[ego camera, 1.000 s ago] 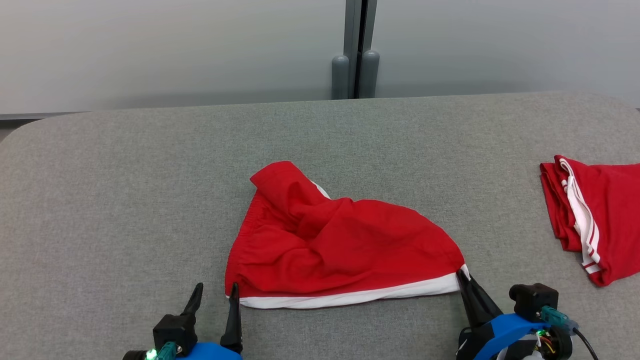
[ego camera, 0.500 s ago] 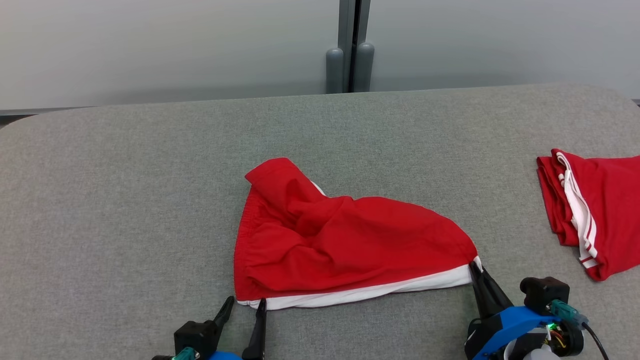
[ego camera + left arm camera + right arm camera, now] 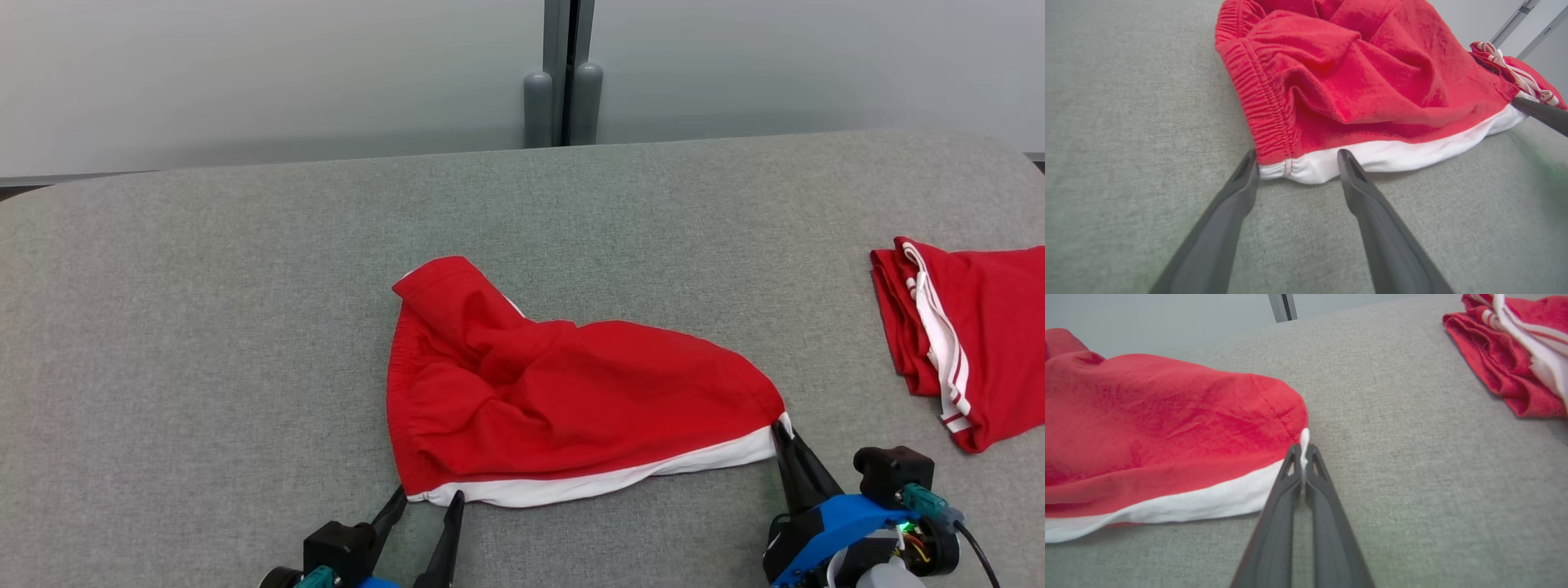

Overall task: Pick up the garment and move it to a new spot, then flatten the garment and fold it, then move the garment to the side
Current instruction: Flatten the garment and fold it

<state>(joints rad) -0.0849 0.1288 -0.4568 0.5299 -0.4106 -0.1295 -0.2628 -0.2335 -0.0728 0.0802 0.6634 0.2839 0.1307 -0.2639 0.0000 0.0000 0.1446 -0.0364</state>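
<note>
While right hand sat clamped on white hem corner of garment, lower right of frame, I noted left hand fingers apart, tips just short of opposite hem corner, lower centre. Garment lay mid desk, hem running left-right between both hands.
</note>
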